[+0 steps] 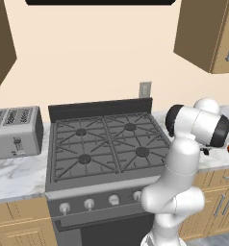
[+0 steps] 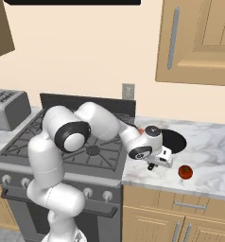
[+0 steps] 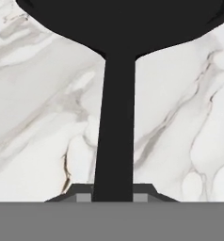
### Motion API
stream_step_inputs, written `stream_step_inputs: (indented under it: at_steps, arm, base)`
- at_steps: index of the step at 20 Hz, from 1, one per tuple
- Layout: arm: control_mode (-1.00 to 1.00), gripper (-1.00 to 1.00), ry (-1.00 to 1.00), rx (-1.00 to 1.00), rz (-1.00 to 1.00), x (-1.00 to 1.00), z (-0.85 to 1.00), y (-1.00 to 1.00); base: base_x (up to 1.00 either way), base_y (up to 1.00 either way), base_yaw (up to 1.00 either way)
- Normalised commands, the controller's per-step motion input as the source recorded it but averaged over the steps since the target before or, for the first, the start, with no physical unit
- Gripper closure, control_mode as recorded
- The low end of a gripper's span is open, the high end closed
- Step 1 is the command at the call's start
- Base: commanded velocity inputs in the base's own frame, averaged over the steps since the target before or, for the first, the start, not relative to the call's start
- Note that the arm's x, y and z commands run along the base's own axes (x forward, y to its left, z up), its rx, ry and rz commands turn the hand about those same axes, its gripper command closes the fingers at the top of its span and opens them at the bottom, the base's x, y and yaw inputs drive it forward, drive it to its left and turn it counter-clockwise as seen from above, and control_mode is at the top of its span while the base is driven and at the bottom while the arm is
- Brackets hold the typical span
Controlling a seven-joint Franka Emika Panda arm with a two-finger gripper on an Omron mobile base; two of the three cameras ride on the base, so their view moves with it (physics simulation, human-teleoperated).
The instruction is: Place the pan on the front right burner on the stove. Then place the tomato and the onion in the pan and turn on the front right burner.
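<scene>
The pan (image 2: pixel 175 140), a round shallow black frying pan with a long thin black handle, sits on the white marble counter (image 2: pixel 213 156) to the right of the stove (image 1: pixel 104 141). In your hand view its handle (image 3: pixel 115 127) runs straight down between the two dark finger tips, and the two-finger gripper (image 3: pixel 113 194) is closed narrowly on it. The small bright red glossy tomato (image 2: pixel 185 172) lies on the counter near the gripper. The front right burner (image 1: pixel 142 152) carries nothing.
</scene>
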Motion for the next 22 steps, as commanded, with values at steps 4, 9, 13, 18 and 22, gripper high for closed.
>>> stream_step_inputs:
  at_steps: [4,9,13,18,22]
  arm:
    - [-1.00,1.00,-0.06,0.00,0.02,0.07,0.29,-0.03]
    - [-1.00,1.00,-0.08,0.00,0.00,0.02,0.16,-0.11]
    - [-1.00,1.00,-0.08,0.00,0.00,0.00,0.04,-0.09]
    - [-1.00,1.00,-0.04,0.00,0.03,0.00,0.08,0.00]
    - [-1.00,1.00,0.00,0.00,0.06,-0.08,0.22,0.00]
  base:
    - [0.00,0.00,0.00]
    - [0.00,0.00,0.00]
    - [0.00,0.00,0.00]
    - [0.00,0.00,0.00]
    - [0.00,0.00,0.00]
